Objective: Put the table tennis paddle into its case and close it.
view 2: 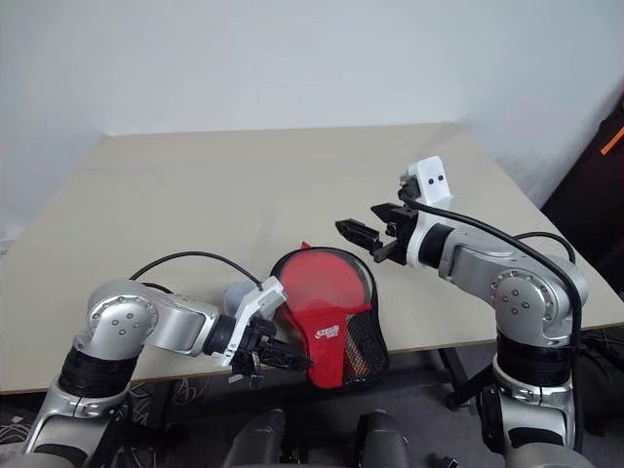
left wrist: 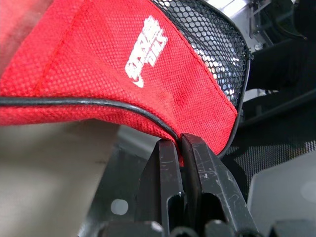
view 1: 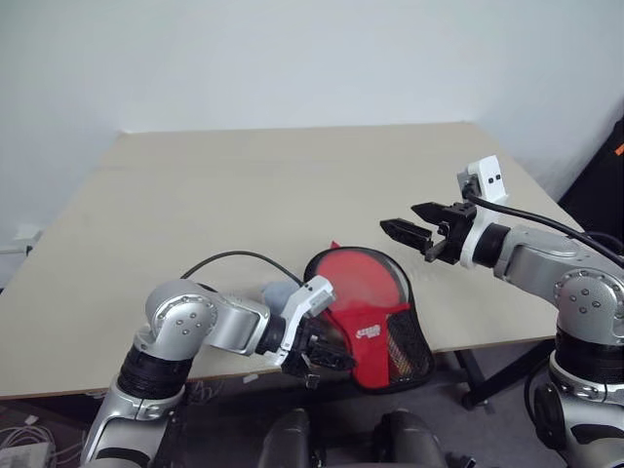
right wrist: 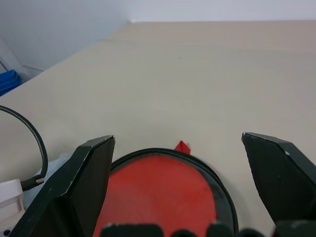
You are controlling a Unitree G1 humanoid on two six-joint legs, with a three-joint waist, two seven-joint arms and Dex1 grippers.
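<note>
The case [view 1: 375, 336] is a red fabric pouch with a white logo and a black mesh pocket [view 1: 409, 346]. It lies at the table's front edge, its lower part hanging past the edge. Inside its black-rimmed mouth shows the round red face of the table tennis paddle [view 1: 356, 275]; the handle is hidden. My left gripper [left wrist: 181, 143] is shut on the case's piped lower edge, just above table level [view 1: 327, 356]. My right gripper [view 1: 414, 232] hovers open just beyond the case's far end, above the table, with nothing between its fingers [right wrist: 94, 173].
The beige table [view 1: 244, 195] stretches wide behind the case up to a white wall. A black cable [view 1: 234, 256] loops over the table near my left arm, beside a pale grey-blue lump [view 1: 278, 292]. A dark object [view 1: 600, 185] stands off the table's right side.
</note>
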